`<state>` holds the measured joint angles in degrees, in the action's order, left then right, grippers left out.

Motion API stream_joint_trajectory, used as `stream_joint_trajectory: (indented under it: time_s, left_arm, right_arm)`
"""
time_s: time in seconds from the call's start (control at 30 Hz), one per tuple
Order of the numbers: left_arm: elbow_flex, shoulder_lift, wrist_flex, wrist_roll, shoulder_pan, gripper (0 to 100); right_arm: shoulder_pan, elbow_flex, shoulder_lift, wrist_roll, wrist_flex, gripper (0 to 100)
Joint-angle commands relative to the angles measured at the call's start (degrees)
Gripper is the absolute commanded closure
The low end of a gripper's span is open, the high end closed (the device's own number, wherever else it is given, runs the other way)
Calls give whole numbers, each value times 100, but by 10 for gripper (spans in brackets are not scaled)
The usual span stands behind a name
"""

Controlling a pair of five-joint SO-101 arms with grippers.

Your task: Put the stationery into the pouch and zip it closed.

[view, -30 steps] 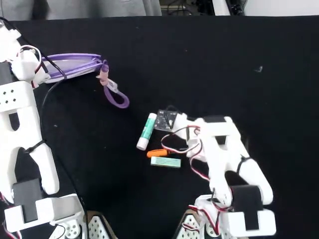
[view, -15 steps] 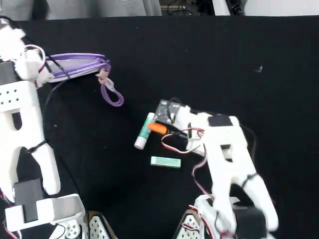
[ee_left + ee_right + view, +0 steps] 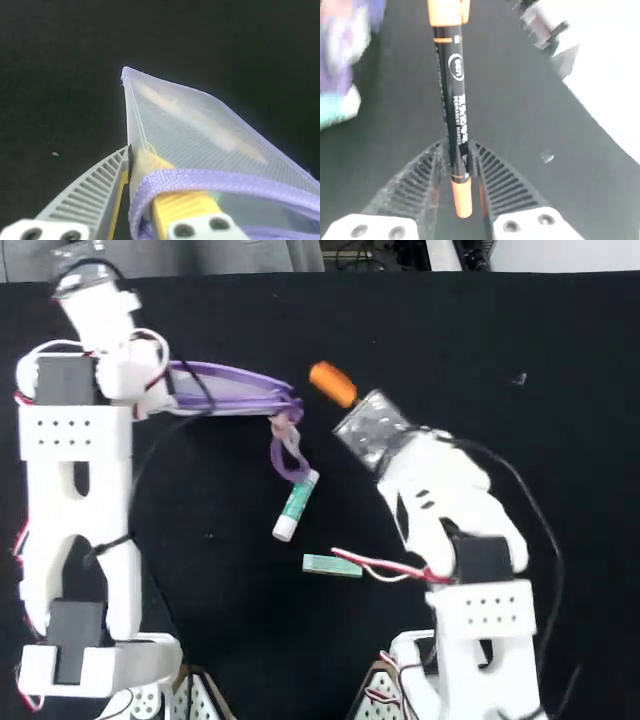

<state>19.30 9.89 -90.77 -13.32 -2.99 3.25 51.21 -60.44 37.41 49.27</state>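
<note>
I see the purple mesh pouch [image 3: 200, 125] pinched at its edge by the jaws of my left gripper [image 3: 135, 156]. The jaws of my right gripper [image 3: 456, 146] clamp the orange-capped black marker [image 3: 454, 90], which juts beyond their tips. The glue stick [image 3: 296, 505] and green eraser [image 3: 332, 565] lie apart from both.

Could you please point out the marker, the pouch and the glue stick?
marker [image 3: 456, 107]: right wrist view, black barrel.
pouch [image 3: 200, 130]: left wrist view, mesh side.
glue stick [image 3: 298, 501]: high view, green body.

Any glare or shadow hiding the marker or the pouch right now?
High view: even light, marker and pouch plain against the black table. Right wrist view: a bright washed-out area, clear of the marker. Left wrist view: pale sheen across the pouch mesh.
</note>
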Motion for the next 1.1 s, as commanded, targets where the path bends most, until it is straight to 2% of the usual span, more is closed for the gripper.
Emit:
stream_joint_trajectory:
  time_s: [0.0, 0.17, 0.57, 0.67, 0.87, 1.07]
  left_arm:
    - [462, 88, -132, -53, 391, 971]
    - [286, 88, -132, -316, 514, 971]
    - [207, 35, -97, -369, 523, 971]
    - [207, 35, -97, -369, 523, 971]
    - [189, 35, -26, -378, 532, 971]
    - [-330, 88, 360, -378, 760, 971]
  right_arm:
    - [9, -277, -365, -1081, -686, 987]
    - [0, -277, -479, -2514, -1618, 987]
    - [167, -277, -505, -5169, -3165, 987]
    - [545, -277, -505, -5451, -3420, 987]
    - [1679, -251, -514, -5442, -3868, 987]
    - [2453, 374, -804, -4976, -4765, 987]
